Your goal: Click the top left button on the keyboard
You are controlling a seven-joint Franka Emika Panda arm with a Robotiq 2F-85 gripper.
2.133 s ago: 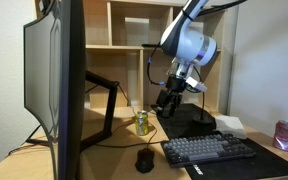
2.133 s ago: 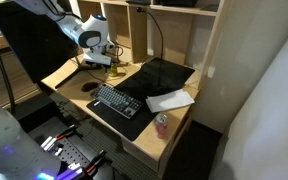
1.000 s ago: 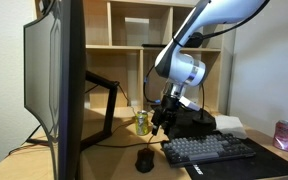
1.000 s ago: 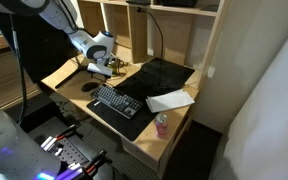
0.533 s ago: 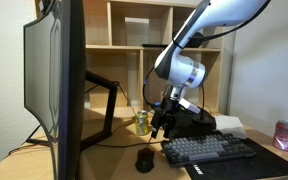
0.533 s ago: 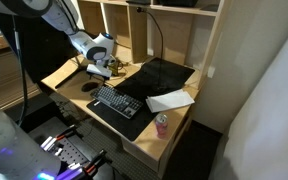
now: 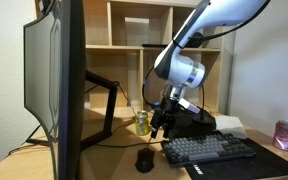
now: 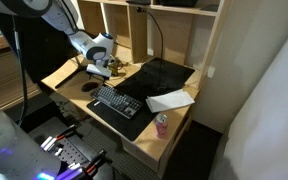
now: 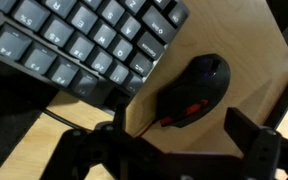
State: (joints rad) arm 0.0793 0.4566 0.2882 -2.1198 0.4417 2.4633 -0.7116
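The gripper [image 9: 174, 152] stands wide open. In the wrist view its two dark fingers [image 9: 89, 152] sit far apart along the lower edge, with the black mouse in the gap between them. It holds nothing and touches nothing. In both exterior views it hangs in the air just off the keyboard's left end, clear of the keys [image 7: 161, 124] [image 8: 100, 70]. The keyboard [image 7: 209, 150] is a compact dark unit with rows of grey keycaps, lying flat on the desk. The wrist view shows its left end close up [image 9: 74, 40]; the keys there appear undisturbed and none is under a fingertip. The top left button [image 7: 171, 143] closes the rear row at that left end. It is too small in the exterior views to make out as a separate key, so its position is approximate. A black mouse [image 9: 194, 88] lies just beside the keyboard's left end, apart from it. A yellow can [image 7: 141, 122] stands upright further left of the keyboard, beyond the gripper.
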